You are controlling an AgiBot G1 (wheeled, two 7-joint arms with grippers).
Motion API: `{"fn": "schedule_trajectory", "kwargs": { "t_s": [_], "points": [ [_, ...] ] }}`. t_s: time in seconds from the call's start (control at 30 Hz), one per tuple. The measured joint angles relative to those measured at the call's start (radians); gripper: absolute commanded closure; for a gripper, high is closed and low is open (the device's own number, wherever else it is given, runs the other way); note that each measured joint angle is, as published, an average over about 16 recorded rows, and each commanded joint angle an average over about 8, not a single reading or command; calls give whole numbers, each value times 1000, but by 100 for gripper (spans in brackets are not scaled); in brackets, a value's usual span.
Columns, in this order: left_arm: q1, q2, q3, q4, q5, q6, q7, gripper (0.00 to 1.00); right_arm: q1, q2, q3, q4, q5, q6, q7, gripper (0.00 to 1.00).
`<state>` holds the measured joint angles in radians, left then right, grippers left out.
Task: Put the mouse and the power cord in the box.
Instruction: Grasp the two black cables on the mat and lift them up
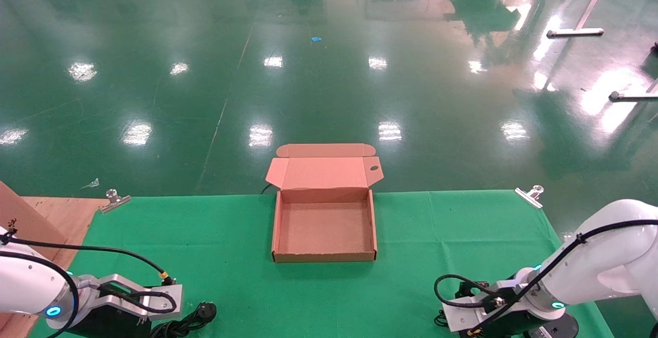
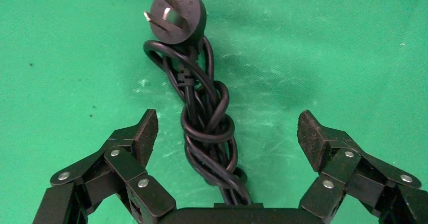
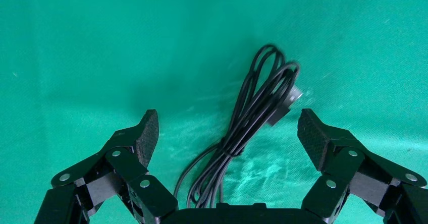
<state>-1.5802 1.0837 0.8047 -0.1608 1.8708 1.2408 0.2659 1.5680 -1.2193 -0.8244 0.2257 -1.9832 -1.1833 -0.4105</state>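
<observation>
The brown cardboard box (image 1: 324,257) lies open and empty at the middle of the green table, its lid (image 1: 324,172) folded back over the far edge. The power cord (image 2: 207,128), a knotted black bundle with a round pronged plug (image 2: 176,14), lies on the cloth at the near left; its plug (image 1: 206,311) shows in the head view. My left gripper (image 2: 227,128) hangs open over it, one finger on each side, apart from it. My right gripper (image 3: 227,128) is open at the near right over a thin bundled cable (image 3: 242,128) with a USB plug (image 3: 288,102). The mouse itself is hidden.
Two metal clips (image 1: 114,199) (image 1: 530,195) pin the green cloth at the far corners of the table. A brown board (image 1: 31,220) stands at the left edge. Beyond the table is a shiny green floor.
</observation>
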Motion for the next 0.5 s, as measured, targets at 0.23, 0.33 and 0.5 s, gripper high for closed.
{"fn": "schedule_trajectory", "kwargs": {
  "t_s": [0.23,0.33,0.5],
  "points": [
    [-7,16,-4,53,-5,-21,42,100,15,-14,7,-74,11,19,-53,100],
    [-9,19,-6,70,-8,-28,57,100,22,-18,10,-98,15,23,-71,100],
    [-12,20,-10,93,-14,-35,77,100,31,-26,13,-128,20,25,-97,100]
  ]
}}
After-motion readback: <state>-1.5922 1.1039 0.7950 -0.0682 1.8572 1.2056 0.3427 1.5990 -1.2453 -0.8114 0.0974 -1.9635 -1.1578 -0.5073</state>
